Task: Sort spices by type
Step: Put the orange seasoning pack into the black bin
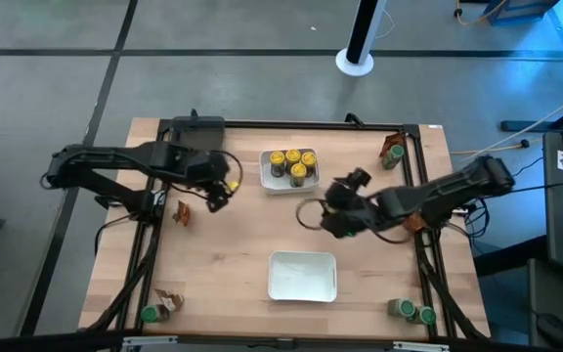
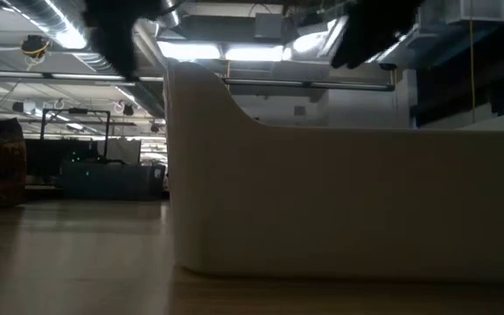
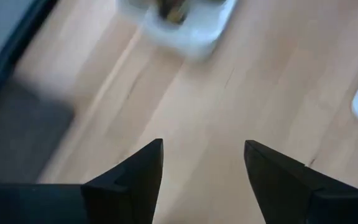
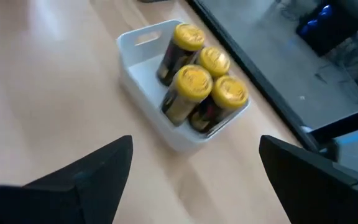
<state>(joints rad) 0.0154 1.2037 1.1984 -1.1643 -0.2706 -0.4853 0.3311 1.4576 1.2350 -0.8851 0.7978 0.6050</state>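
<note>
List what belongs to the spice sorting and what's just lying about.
Job: yellow-lid jars in the far tray; green-lid jars; lone green-lid jar; packets; both open pincers, left, right.
Lying about: white pole base.

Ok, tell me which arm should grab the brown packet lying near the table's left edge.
Left. The left gripper hangs open just beside the packet, while the right gripper, also open, sits past the table's middle.
</note>
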